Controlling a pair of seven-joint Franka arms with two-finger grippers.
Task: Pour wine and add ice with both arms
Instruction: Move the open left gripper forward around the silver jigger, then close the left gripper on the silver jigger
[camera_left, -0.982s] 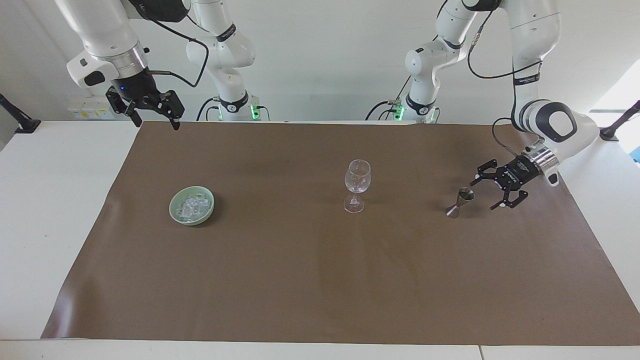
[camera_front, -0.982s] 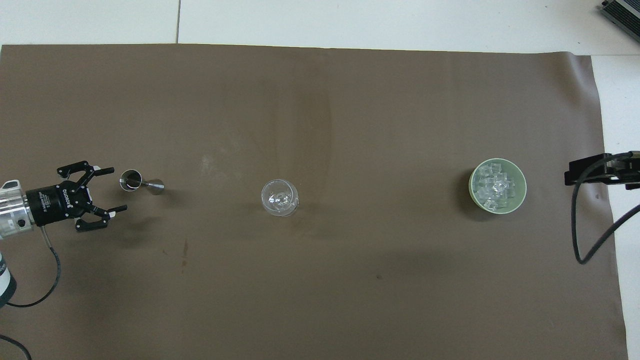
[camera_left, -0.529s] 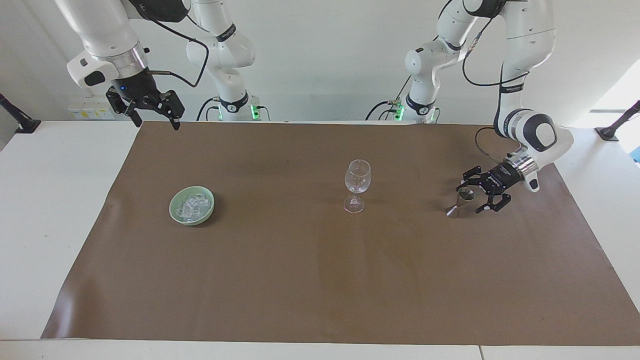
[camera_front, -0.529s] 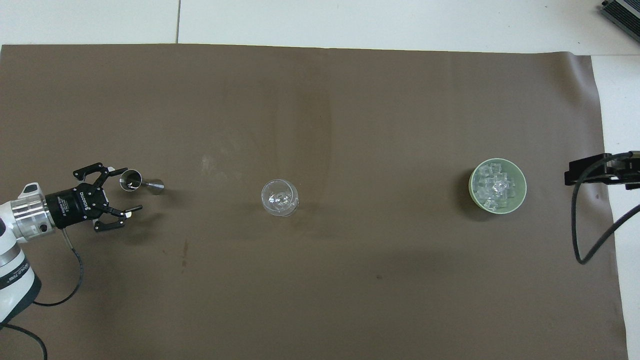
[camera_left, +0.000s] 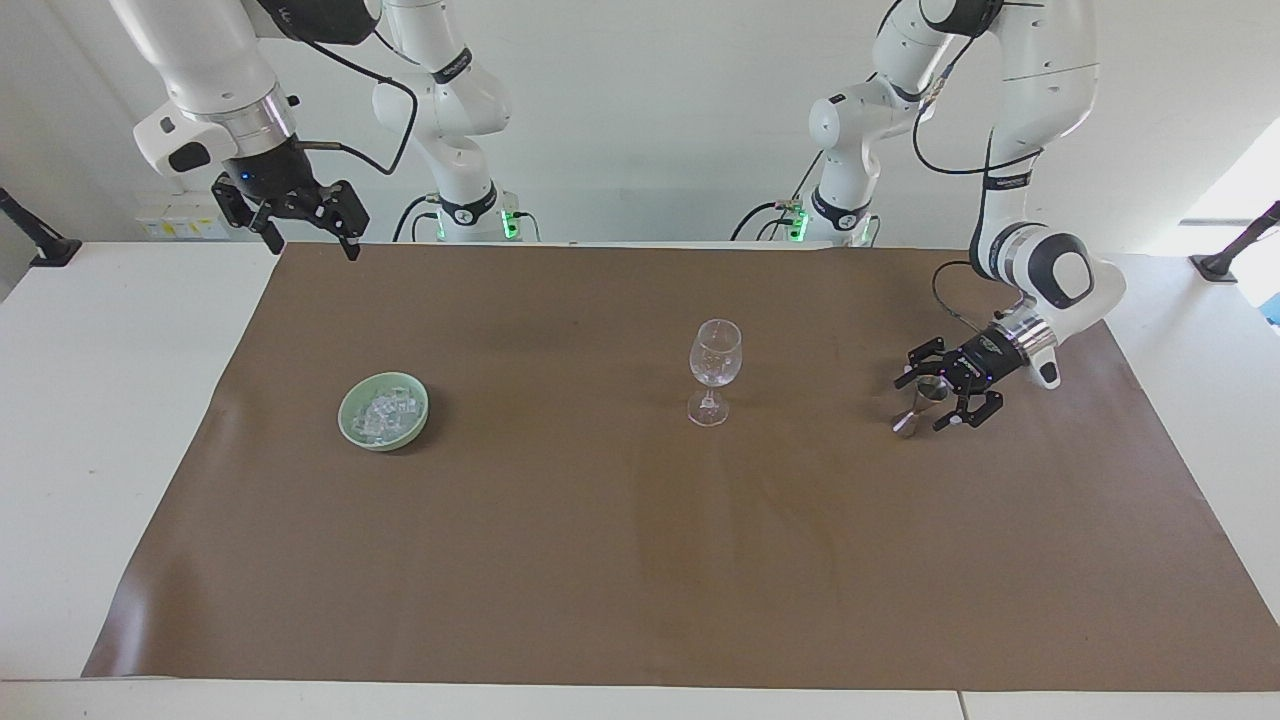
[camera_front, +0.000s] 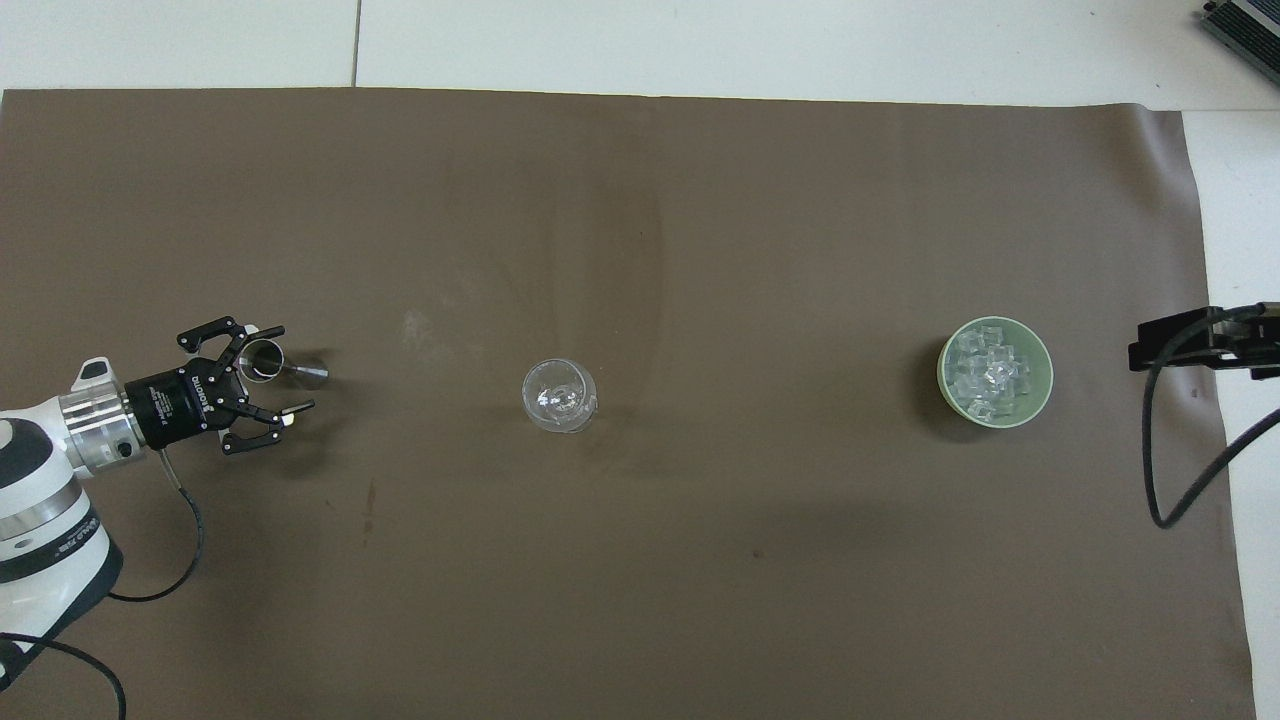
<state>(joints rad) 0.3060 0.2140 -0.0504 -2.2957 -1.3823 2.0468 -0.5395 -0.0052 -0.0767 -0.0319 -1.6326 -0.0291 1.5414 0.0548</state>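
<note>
Left tool (camera_left: 932, 400) fingers apart, straddling the jigger (camera_left: 918, 406) near the left arm's edge of the surface (camera_left: 640, 600), not clamped.
Nothing poured yet; wine glass (camera_left: 714, 370) mid-surface looks empty, ice (camera_left: 381, 412) all in the green bowl (camera_left: 384, 438) toward the right arm's edge. Left arm bent low, wrist about level; right tool (camera_left: 296, 215) apart, waiting high over the edge beside the bowl.
</note>
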